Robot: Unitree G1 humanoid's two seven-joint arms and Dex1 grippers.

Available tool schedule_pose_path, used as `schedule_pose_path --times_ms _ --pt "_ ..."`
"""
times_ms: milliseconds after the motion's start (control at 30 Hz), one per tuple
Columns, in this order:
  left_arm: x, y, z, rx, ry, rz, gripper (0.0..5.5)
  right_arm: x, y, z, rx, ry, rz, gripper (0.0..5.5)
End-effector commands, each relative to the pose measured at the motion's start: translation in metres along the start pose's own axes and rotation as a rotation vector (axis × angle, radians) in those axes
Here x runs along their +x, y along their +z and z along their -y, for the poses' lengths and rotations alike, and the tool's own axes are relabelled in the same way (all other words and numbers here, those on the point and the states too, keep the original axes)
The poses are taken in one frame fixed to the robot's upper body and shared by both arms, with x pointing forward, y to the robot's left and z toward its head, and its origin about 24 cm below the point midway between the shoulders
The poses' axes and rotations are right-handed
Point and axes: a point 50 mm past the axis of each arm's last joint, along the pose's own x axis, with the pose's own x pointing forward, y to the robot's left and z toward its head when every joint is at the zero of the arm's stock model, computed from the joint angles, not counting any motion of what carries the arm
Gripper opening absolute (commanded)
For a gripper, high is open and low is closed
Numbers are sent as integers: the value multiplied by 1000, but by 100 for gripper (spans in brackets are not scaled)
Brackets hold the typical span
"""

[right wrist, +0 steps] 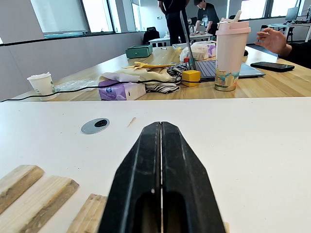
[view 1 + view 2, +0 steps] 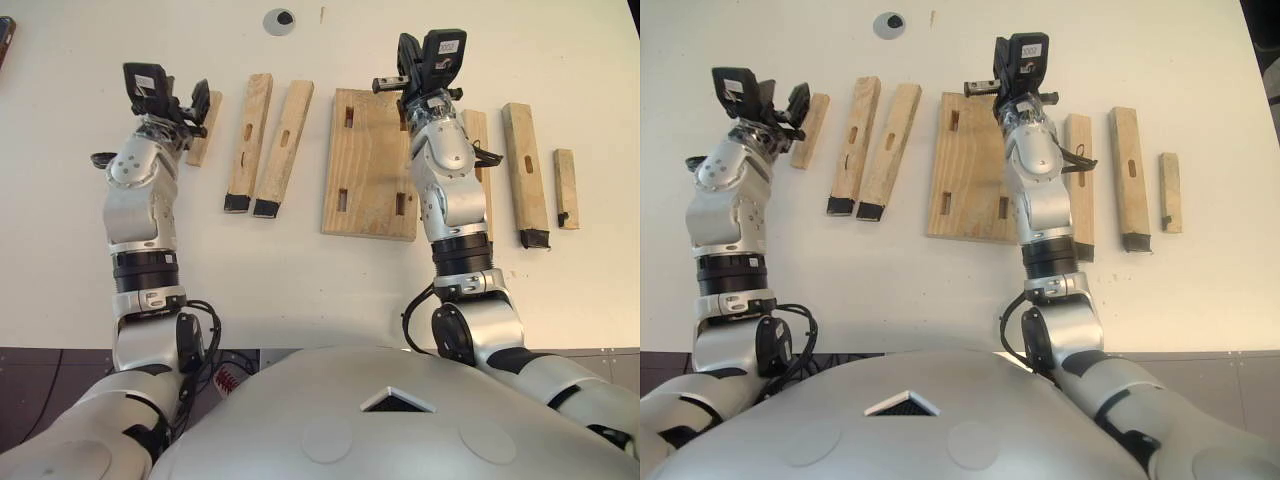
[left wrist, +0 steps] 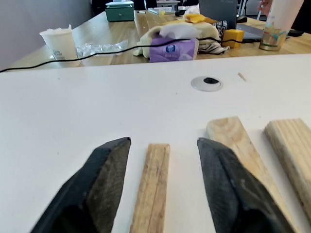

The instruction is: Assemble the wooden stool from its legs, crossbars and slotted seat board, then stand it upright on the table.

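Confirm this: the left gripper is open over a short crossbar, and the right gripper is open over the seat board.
Wrong in one respect: the right gripper is shut, its fingers pressed together, as the right wrist view shows. The left gripper is open over a short crossbar, and the right gripper is over the seat board.

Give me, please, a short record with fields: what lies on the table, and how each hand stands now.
table: white; all parts lie flat, none joined
seat board: middle, four slots
left hand: open, over the left crossbar at far left; contact cannot be told
outer left leg, inner left leg: side by side between left crossbar and seat board, black feet toward the robot
inner right leg: beside seat board, partly hidden
outer right leg: farther right
right crossbar: far right
right hand: shut, empty, above seat board's far right corner
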Motion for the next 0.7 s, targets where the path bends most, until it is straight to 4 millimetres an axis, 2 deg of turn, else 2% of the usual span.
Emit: schedule_pose_path --times_ms 33,200,300,333,500,700 --pt "-15 21 6 -47 61 181 185 -3 5 3 -8 -3 9 0" --pt "-17 10 16 -52 90 180 121 -7 5 10 -19 -18 0 0" --pt "-16 8 9 -61 95 155 75 -10 2 12 -23 -20 -14 0" --pt "-16 6 6 -53 94 133 75 -10 2 11 -23 -18 -17 0" --pt "-11 2 -10 -29 64 18 140 -10 1 10 -22 -13 -22 0" --pt "-8 -17 -12 -31 -20 -134 229 -10 -2 7 -15 -10 -29 0"
